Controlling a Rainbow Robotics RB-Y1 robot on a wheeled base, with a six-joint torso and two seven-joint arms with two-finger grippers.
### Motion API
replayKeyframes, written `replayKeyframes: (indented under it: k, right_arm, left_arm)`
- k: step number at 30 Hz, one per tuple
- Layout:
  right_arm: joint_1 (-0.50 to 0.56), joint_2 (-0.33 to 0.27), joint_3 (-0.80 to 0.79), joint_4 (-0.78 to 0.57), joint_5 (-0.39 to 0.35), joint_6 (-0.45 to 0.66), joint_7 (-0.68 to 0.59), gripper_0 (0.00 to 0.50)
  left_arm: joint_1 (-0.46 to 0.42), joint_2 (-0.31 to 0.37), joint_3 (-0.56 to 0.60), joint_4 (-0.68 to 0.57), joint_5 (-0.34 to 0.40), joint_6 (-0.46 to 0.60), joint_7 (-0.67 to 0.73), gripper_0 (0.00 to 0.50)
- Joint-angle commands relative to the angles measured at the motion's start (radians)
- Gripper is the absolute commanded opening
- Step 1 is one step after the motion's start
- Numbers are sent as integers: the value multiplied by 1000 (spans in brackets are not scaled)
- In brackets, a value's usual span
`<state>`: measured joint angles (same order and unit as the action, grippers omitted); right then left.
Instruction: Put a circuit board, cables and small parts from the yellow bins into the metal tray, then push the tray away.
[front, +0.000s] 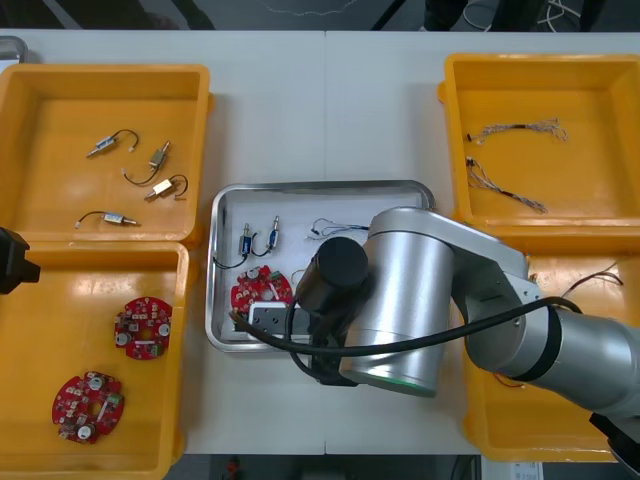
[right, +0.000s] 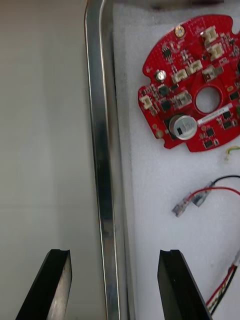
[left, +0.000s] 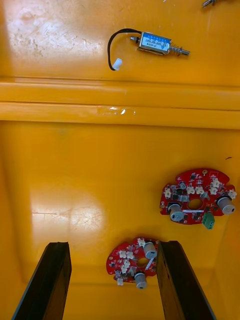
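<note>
A: right gripper state?

B: The right gripper (right: 115, 255) is seen with fingers (right: 52, 285) apart, nothing clamped. The rim of the metal tray (right: 100, 150) is straddled: one finger is over the bare table (right: 40, 125), the other over the tray's white lining. In the front view, the tray's lower right corner is covered by the right arm (front: 420, 300).

A: tray contents?

B: Just past the inner finger, a red-and-black cable (right: 197, 200) with small connectors is laid on the lining. Beyond it, a red circuit board (right: 192, 85) is lying flat. In the front view, two small metal parts (front: 247, 242) are seen higher up, in the tray's upper left. A thin pale cable (front: 322, 229) is placed to their right.

A: left side?

B: The left gripper (left: 112, 247) is also spread, nothing gripped. It is held over the lower-left yellow bin (front: 30, 440), where two spare boards are lying. One (left: 132, 262) is seen between the fingertips on the bin floor. The other (left: 195, 197) is farther out, past the fingertip beside it.

A: far bins?

B: Four more metal parts with short leads (front: 160, 155) are scattered in the upper-left bin (front: 110, 75). Two thin cables (front: 515, 128) are seen in the upper-right bin (front: 540, 65).
</note>
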<state>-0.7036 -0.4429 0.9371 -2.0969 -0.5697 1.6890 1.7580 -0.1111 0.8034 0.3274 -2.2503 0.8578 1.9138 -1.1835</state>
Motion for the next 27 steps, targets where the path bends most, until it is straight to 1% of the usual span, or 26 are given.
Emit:
replayKeyframes:
  k: [1,4,12,19,27]
  right_arm:
    - [-31,33,78,8,67,-57,14,500]
    - [-31,33,103,21,88,-72,12,500]
    - [-31,39,135,64,94,-89,20,500]
    - [-31,61,169,95,160,-98,17,500]
    - [-33,65,181,127,200,-98,17,500]
  left_arm:
    - [16,39,27,-29,26,6,-44,500]
    - [16,37,27,-29,33,6,-41,500]
    - [16,37,27,-29,35,6,-45,500]
    - [16,39,27,-29,36,6,-45,500]
    - [16,39,27,-29,36,6,-45,500]
